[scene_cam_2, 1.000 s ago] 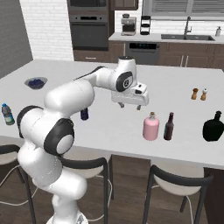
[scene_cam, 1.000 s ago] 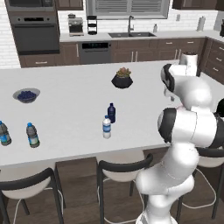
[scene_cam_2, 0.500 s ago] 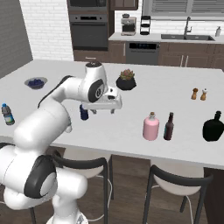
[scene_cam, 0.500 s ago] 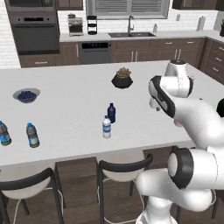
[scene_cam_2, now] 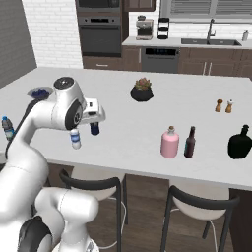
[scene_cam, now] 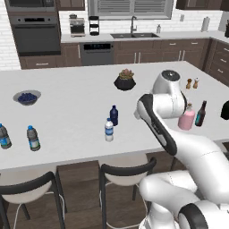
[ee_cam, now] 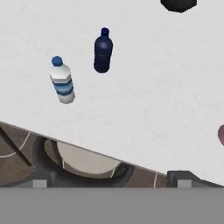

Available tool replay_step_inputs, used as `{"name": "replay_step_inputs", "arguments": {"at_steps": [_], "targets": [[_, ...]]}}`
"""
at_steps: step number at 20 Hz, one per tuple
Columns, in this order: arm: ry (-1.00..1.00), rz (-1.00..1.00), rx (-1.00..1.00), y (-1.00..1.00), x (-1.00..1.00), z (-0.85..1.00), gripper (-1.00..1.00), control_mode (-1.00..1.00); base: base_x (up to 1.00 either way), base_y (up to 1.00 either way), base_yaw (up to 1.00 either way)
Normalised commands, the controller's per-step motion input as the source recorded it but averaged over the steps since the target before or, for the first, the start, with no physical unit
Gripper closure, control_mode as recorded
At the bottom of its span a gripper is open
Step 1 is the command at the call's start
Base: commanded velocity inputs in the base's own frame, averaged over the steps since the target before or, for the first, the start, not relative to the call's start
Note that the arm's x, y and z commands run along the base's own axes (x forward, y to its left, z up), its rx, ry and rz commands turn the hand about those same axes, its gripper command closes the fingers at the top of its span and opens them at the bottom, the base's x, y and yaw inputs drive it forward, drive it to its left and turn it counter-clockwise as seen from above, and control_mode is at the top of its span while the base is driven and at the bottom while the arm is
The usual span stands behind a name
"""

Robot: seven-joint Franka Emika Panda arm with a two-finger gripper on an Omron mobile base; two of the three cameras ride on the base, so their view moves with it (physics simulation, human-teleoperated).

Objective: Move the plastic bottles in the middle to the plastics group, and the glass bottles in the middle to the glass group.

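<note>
The clear bottle and the navy bottle stand upright, just beside each other but apart, near the counter's front edge at mid-length; in the hand view the clear one lies left of the navy one. The pink bottle stands toward the right end near the front edge, just beside the brown bottle, so the glass part looks nearly done already. The two blue-capped bottles wait well apart at the left end, close to the front edge. The gripper hovers to the right of the middle pair; whether its fingers are open or closed cannot be told. The likely trouble: the two plastics stand so close that a descent on one could knock the other over, and both sit near the front edge, so a toppled bottle might roll off. A long carry to the left end could also bump the bottles there. The clear bottle's label is a pale blue band; no writing or brand can be read on any bottle.
</note>
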Motion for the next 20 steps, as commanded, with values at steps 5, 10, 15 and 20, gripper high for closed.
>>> {"name": "replay_step_inputs", "arguments": {"at_steps": [5,10,15,20], "targets": [[-0.18,0.03,0.0,1.0,0.0,0.22,-1.0,-1.0,0.0,0.0,0.0],[-0.07,-0.02,0.0,0.89,0.43,0.13,-1.0,-1.0,0.0,0.0,0.0],[0.02,-0.08,0.08,0.31,0.28,0.06,-1.0,-1.0,0.0,0.0,0.0],[0.09,0.0,0.1,-0.1,0.05,0.0,-1.0,-1.0,0.0,0.0,0.0]]}}
